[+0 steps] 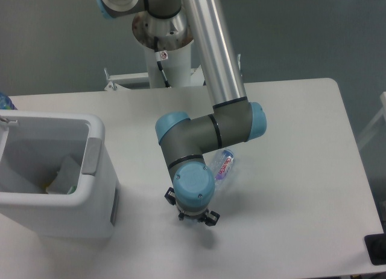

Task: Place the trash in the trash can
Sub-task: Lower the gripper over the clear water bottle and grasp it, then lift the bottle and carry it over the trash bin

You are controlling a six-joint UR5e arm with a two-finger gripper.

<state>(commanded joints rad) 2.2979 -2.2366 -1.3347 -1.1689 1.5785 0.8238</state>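
Under the wrist, bottle (224,165) (cap up-right)

Clear glossy plastic bottle (222,166), matt white plastic trash can (90,197), smooth matt table (301,170).

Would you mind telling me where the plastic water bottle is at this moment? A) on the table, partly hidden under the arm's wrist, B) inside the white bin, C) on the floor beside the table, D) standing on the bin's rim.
A: the water bottle lies on the table, its label showing beside the arm's wrist, well to the right of the white bin.
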